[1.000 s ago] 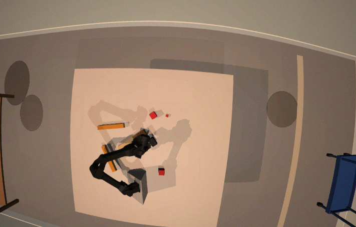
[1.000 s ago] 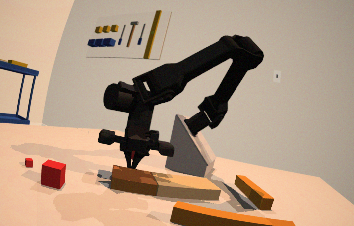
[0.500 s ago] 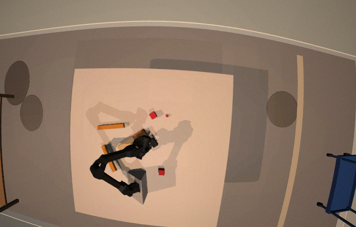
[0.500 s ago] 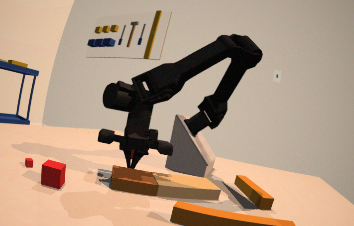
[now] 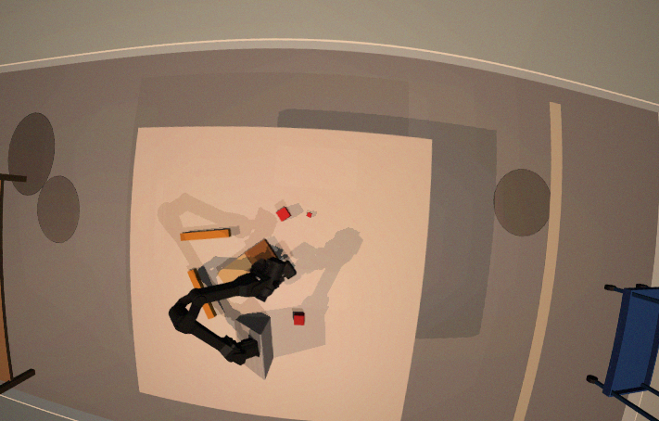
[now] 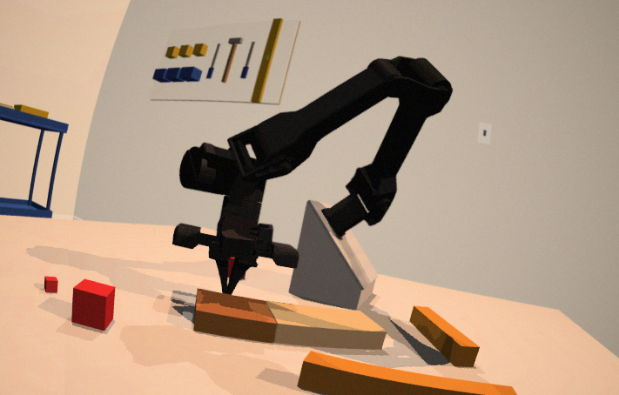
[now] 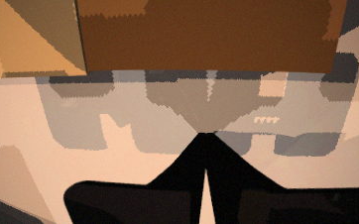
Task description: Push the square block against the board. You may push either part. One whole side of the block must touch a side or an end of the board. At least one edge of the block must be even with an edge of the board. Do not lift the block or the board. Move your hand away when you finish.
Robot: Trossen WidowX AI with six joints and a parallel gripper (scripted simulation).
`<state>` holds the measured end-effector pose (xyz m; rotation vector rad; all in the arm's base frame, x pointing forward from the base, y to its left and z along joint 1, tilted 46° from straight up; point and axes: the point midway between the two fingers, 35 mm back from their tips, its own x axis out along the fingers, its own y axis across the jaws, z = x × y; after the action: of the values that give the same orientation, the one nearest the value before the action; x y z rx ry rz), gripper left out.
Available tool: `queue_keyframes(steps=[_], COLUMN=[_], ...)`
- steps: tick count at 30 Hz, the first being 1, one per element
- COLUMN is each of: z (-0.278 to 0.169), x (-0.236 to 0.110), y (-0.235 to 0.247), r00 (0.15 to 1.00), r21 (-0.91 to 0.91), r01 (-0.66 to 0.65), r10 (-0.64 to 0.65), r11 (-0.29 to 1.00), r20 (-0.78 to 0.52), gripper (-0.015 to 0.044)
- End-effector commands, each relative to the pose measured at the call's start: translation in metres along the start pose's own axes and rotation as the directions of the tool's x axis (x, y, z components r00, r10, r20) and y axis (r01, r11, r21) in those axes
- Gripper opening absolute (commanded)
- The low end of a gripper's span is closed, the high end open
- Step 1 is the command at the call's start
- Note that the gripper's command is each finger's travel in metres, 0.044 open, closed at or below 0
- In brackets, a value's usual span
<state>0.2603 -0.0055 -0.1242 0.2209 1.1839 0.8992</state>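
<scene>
The dark brown square block [image 6: 232,313] [image 5: 259,250] [image 7: 209,40] lies flat on the table. One side of it rests against the end of the tan board [image 6: 326,326] [image 5: 231,272] [image 7: 26,45], and their long front faces look even in the exterior view. My gripper [image 6: 227,289] [image 7: 205,140] is shut and empty, pointing down. Its tips stand just off the block's far side, and a strip of bare table shows between them and the block in the wrist view.
A red cube [image 6: 93,304] [image 5: 283,213] and a tiny red cube [image 6: 50,284] [image 5: 309,214] lie to the left. Another red cube [image 5: 298,317] sits near the grey wedge base [image 6: 326,264] [image 5: 259,334]. Two orange bars [image 6: 444,336] [image 6: 400,380] lie near the board.
</scene>
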Motion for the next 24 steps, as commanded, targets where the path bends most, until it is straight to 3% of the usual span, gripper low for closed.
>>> queue_keyframes(steps=[1,6,11,17,24], z=[-0.007,-0.008,-0.008,-0.005,0.01], x=[0.0,-0.003,-0.055,-0.055,-0.056], y=[0.001,0.0,0.0,-0.004,-0.017], r00=[1.0,1.0,1.0,1.0,1.0], r21=[0.0,0.001,-0.001,0.028,0.262], r01=[0.0,0.0,0.001,0.011,0.009], r10=[0.0,0.0,-0.001,-0.011,-0.011], r11=[1.0,1.0,1.0,1.0,0.965], r20=[-0.003,0.0,-0.004,0.009,0.007], gripper=[0.0,0.0,0.0,0.0,0.0])
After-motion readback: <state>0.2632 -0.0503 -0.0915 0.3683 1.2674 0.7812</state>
